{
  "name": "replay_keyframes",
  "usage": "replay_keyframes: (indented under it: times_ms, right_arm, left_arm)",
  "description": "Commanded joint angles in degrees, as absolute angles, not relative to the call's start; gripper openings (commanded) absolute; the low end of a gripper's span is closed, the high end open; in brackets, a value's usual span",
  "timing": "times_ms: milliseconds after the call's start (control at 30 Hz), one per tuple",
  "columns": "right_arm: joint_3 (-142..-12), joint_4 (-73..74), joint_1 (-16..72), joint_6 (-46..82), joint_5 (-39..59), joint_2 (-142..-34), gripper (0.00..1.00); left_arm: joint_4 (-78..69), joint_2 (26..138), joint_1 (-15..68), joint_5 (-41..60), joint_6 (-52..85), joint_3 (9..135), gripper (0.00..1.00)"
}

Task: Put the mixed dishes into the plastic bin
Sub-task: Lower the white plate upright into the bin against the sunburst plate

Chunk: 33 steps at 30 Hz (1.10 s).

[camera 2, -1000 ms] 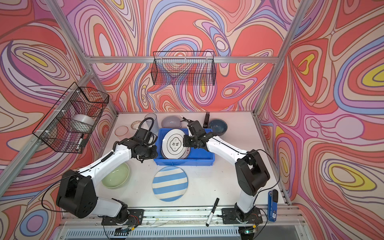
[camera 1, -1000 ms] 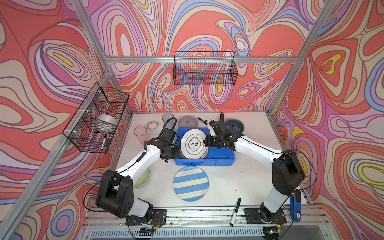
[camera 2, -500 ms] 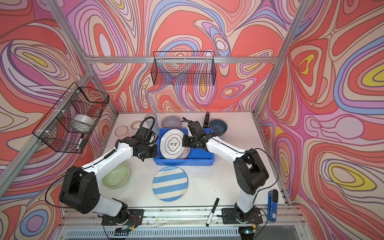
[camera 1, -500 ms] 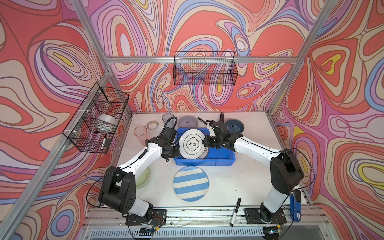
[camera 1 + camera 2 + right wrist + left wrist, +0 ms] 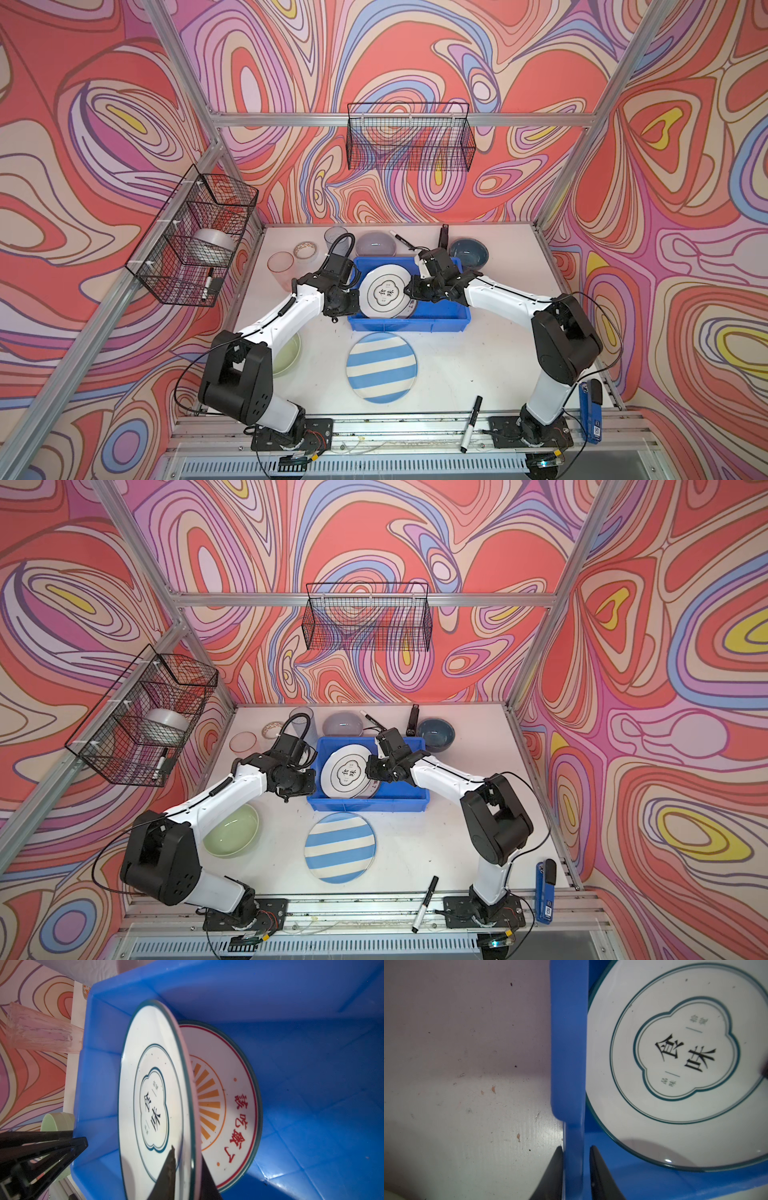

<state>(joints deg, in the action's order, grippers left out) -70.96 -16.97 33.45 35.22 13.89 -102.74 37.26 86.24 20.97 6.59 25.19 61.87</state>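
The plastic bin [image 5: 415, 326] [image 5: 374, 805] stands mid-table. Inside it, the teal-rimmed lettered plate [image 5: 384, 291] [image 5: 151, 1095] leans tilted over the orange sunburst plate [image 5: 228, 1105]. My right gripper [image 5: 409, 289] [image 5: 187, 1153] straddles the lettered plate's rim, jaws slightly parted, one finger on each face. My left gripper [image 5: 351, 297] [image 5: 576, 1147] is shut on the bin's left wall [image 5: 566, 1043]. On the table lie the blue-white striped plate [image 5: 381, 368], green bowl [image 5: 230, 831], lavender bowl [image 5: 375, 244], dark blue bowl [image 5: 468, 252], pink tumbler [image 5: 280, 264] and bluish tumbler [image 5: 336, 239].
A small patterned bowl sits at the back left. One marker [image 5: 471, 424] lies at the front edge and another marker [image 5: 402, 240] behind the bin. A blue stapler [image 5: 590, 409] lies front right. Wire baskets [image 5: 195, 245] [image 5: 409, 137] hang on the walls.
My left gripper has stayed on the bin's left wall. The right gripper's jaws have parted a little around the lettered plate's rim. The plate has come down a little.
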Motion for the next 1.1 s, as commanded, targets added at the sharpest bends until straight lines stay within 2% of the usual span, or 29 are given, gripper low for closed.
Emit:
replay_keyframes:
  times_ms: [0, 867, 1067]
  right_arm:
    - [-70.49, -17.22, 33.71, 34.51, 13.44, -103.32, 0.25]
    - [-74.33, -25.01, 33.68, 30.54, 7.48, -106.51, 0.48]
    - [-75.05, -27.53, 33.67, 29.59, 3.04, -106.61, 0.61]
  left_arm:
    - [37.27, 86.67, 20.83, 7.27, 24.17, 64.24, 0.26]
    - [38.22, 86.24, 20.79, 7.12, 23.99, 64.59, 0.25]
    - [38.47, 85.99, 20.81, 7.08, 23.82, 64.43, 0.25]
